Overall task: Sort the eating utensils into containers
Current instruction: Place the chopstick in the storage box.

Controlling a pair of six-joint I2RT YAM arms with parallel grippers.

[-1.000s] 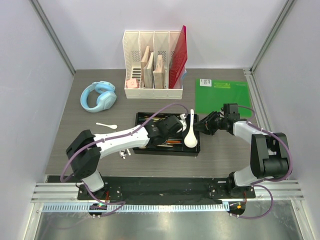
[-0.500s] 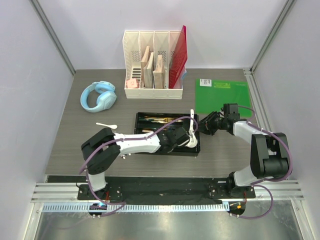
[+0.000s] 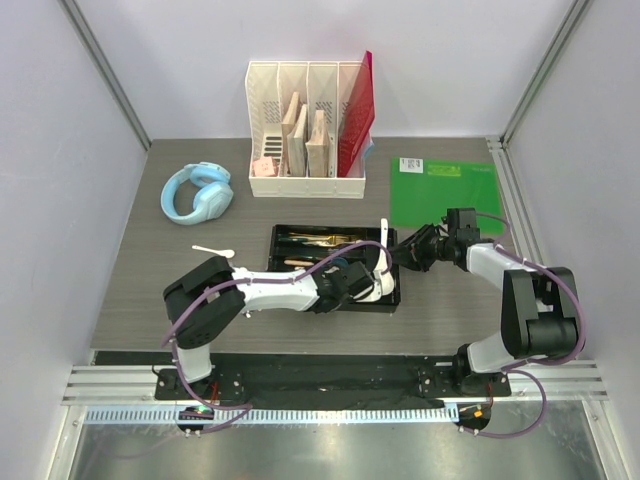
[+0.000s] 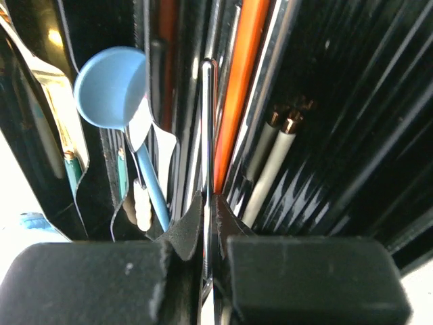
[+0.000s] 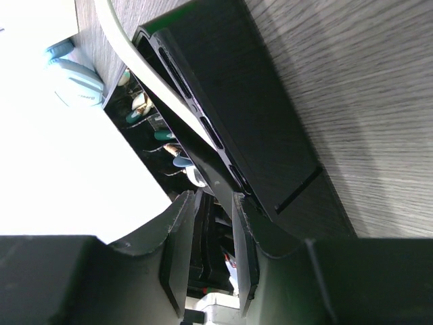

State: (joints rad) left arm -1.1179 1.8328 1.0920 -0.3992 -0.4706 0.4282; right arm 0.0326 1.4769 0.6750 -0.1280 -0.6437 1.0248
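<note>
— Entry one, left gripper (image 4: 206,210)?
— Fingers pressed together, low over the black tray (image 3: 274,245). A thin silver handle (image 4: 206,122) runs out from the tips; gripped or not, cannot tell. Just right of it, orange stick (image 4: 242,74); further right, white chopsticks (image 4: 269,166); ahead left, blue spoon (image 4: 111,84).
— Entry two, right gripper (image 5: 212,200)?
— Jaws partway, held still at the tray's end wall. Beyond the fingertips, inside: teal-tipped handles (image 5: 164,135); further ahead left, white spoon handle (image 5: 125,42)
</note>
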